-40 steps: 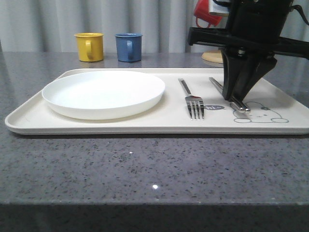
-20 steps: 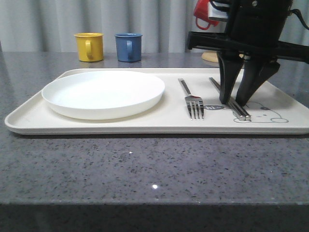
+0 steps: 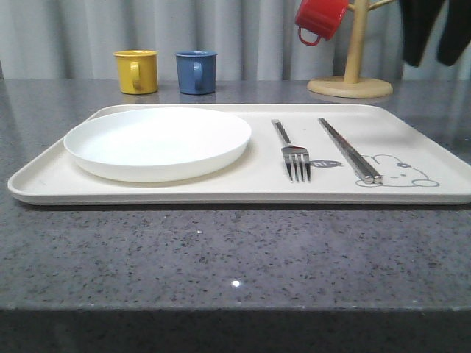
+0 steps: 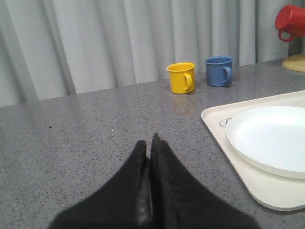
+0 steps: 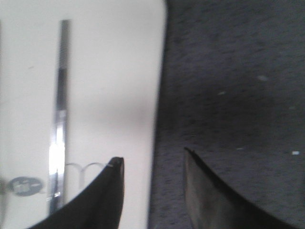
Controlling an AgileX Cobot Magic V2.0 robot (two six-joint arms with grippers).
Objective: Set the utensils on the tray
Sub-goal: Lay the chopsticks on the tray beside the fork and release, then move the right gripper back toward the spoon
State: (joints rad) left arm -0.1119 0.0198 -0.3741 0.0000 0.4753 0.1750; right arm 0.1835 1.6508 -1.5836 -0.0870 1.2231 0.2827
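Grey pleated curtains hang behind a dark speckled stone tabletop (image 3: 221, 257), and on it we see a large cream rectangular tray with rounded corners and a low rim (image 3: 243, 193). A round white plate (image 3: 157, 141) sits on the tray's left half. Just right of the plate lies a slim silver four-tined fork (image 3: 293, 152), and right of that a pair of long straight silver chopsticks (image 3: 349, 149), their near tips touching the grey rabbit drawing (image 3: 397, 170). Both utensils lie lengthwise, pointing from the far rim toward us.

Our right gripper (image 3: 434, 29) hangs high above the tray's far right corner, its two dark fingers spread apart and holding nothing. From the right wrist view we look down past those fingers (image 5: 107, 195) at the tray's right edge, with the chopsticks off to the side toward the tray's centre. Our left gripper (image 4: 150, 157) rests over bare table left of the tray, fingers pressed together and empty.

We see no spoon anywhere. We judge the right arm the nearer one for whatever utensil remains, since the free tray space lies on its side.
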